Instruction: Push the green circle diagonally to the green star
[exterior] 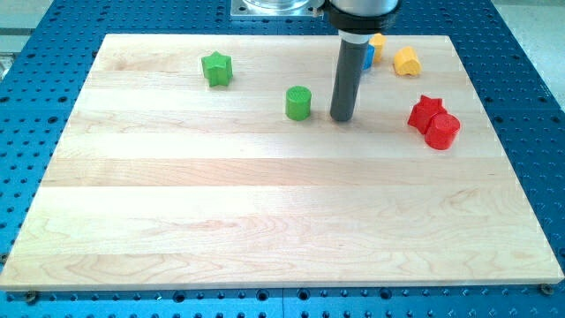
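Note:
The green circle is a short green cylinder standing on the wooden board, a little above the middle of the view. The green star lies up and to the left of it, near the board's top edge. My tip rests on the board just to the right of the green circle, with a small gap between them. The dark rod rises from the tip to the arm at the view's top.
A red star and a red cylinder touch each other at the right. A yellow heart-shaped block lies at the top right. A blue block with a yellow block sits partly hidden behind the rod. The wooden board lies on a blue perforated table.

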